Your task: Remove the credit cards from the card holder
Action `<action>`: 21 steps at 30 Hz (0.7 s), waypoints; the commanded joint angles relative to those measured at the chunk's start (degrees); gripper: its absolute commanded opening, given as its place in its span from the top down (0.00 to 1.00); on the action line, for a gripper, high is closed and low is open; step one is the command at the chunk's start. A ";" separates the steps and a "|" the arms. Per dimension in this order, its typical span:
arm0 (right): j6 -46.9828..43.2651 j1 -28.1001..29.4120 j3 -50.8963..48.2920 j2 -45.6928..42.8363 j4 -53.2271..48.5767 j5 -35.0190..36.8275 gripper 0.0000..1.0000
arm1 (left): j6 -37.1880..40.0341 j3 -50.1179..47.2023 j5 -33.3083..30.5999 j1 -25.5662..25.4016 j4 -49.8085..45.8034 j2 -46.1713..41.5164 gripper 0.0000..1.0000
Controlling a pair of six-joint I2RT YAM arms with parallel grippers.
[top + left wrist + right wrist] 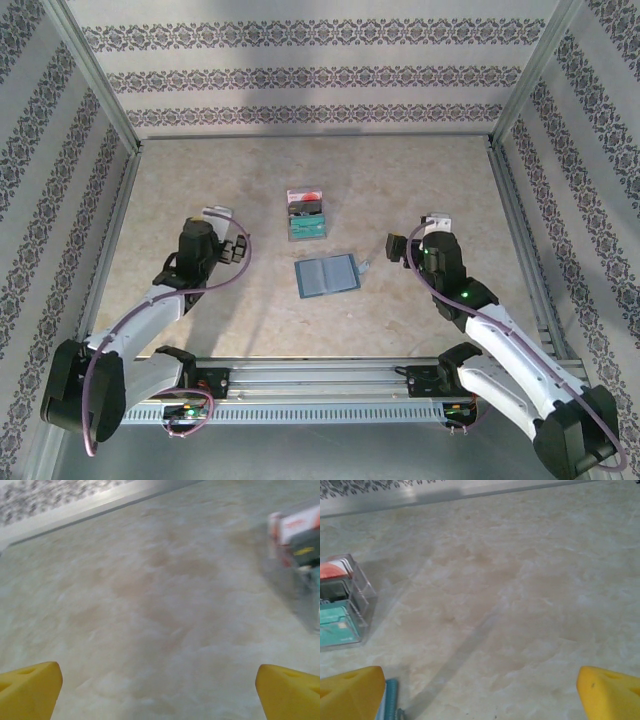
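The card holder (326, 276), a slate-blue wallet, lies open and flat at the table's middle. Just beyond it the credit cards (306, 215) lie in a small clear box: red-and-white farthest, dark in the middle, teal-green nearest. In the right wrist view the same credit cards (337, 605) sit at the left edge. In the left wrist view they are a blur at the right edge (300, 527). My left gripper (237, 248) (160, 695) hangs open and empty left of the wallet. My right gripper (397, 245) (480, 695) is open and empty to the wallet's right.
The clear box (362, 587) has low see-through walls. A thin bluish strip (391, 697) shows beside my right gripper's left finger. Patterned walls with metal rails (310, 135) close in the marble-look table on three sides.
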 commanded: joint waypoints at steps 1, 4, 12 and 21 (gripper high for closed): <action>-4.25 -1.32 -0.12 1.43 4.84 3.54 0.02 | -6.57 -2.46 -3.53 3.86 7.97 -0.75 0.01; -6.70 -2.47 -0.38 2.53 6.99 4.87 0.02 | -6.59 -4.39 -3.51 6.05 11.47 0.50 0.01; -10.81 -6.95 -4.64 1.81 16.11 8.77 0.02 | -4.99 -9.12 -2.32 8.88 25.36 6.91 0.01; -14.80 -14.18 -12.12 -1.22 25.69 6.01 0.02 | -3.30 -10.04 1.36 8.90 39.35 16.79 0.01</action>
